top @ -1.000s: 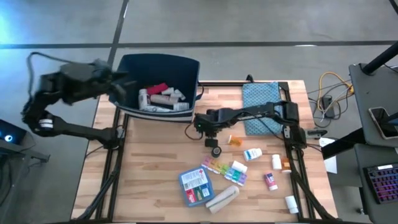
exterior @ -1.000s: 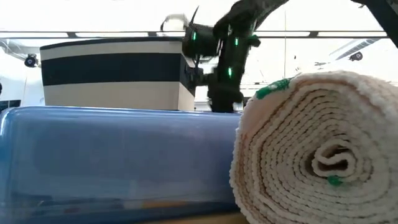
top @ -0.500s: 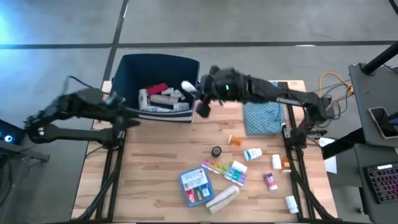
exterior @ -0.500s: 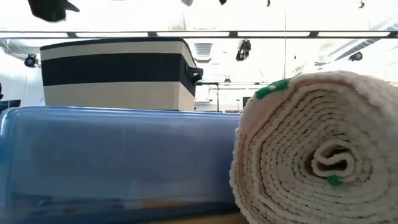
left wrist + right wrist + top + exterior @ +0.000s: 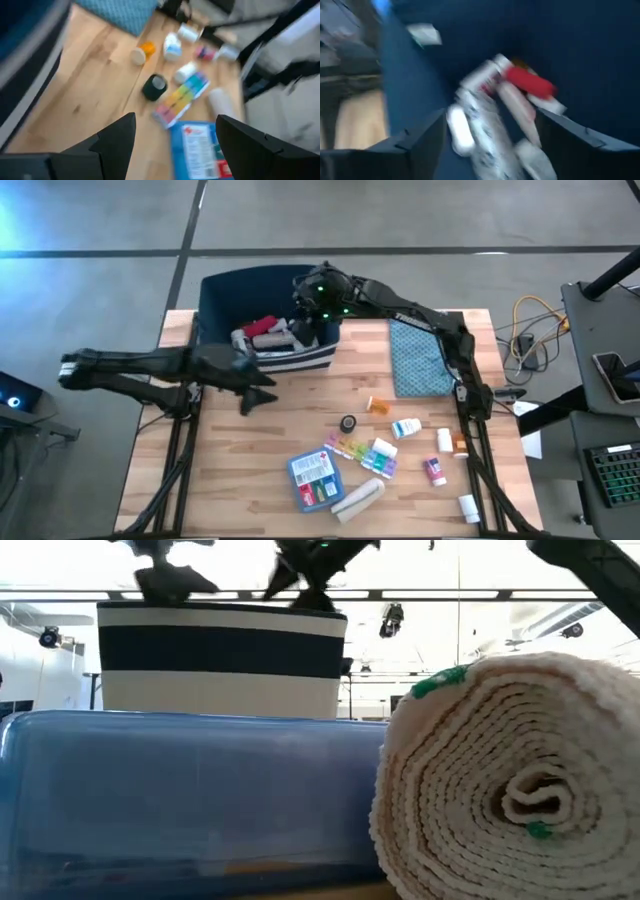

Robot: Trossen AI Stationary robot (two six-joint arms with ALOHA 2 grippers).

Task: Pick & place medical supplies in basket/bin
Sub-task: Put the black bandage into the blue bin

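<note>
Roughly midway, the navy bin point(image 5: 215, 288) at twelve o'clock already holds several bottles point(image 5: 262, 335) beneath the right gripper point(image 5: 312, 308), jaws spread and empty, while the left gripper point(image 5: 262, 392), released, faces table supplies point(image 5: 355, 452) near five o'clock.
</note>
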